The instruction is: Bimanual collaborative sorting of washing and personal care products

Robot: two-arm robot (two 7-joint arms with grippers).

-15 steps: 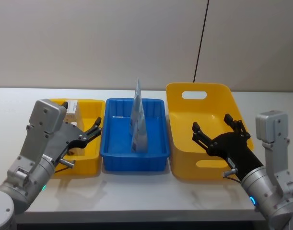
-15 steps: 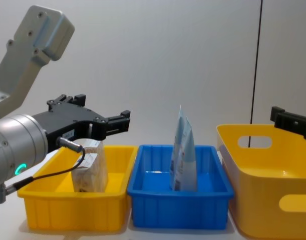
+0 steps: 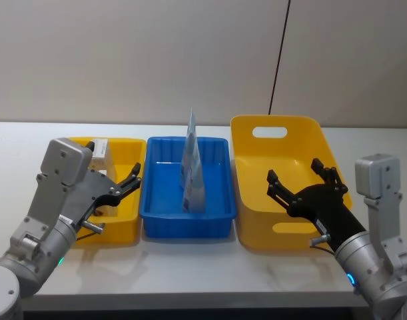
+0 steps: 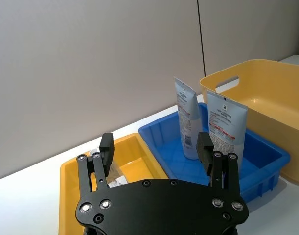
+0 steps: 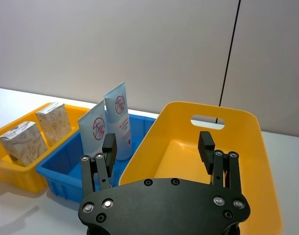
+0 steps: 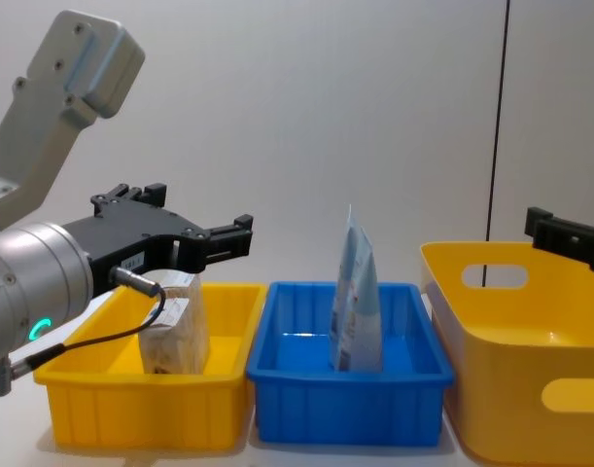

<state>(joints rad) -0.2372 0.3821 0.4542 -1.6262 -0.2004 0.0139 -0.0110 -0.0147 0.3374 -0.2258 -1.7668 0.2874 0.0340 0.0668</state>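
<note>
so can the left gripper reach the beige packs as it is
Probably yes: the left gripper hangs open above the yellow tray, and nothing covers the beige packs standing in it.

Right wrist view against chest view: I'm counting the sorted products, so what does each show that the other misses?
Right wrist: two beige leaf-print packs in the yellow tray, and two light-blue tubes standing apart in the blue tray. Chest: the open left hand over the yellow tray. Both: both trays and the yellow basket.
</note>
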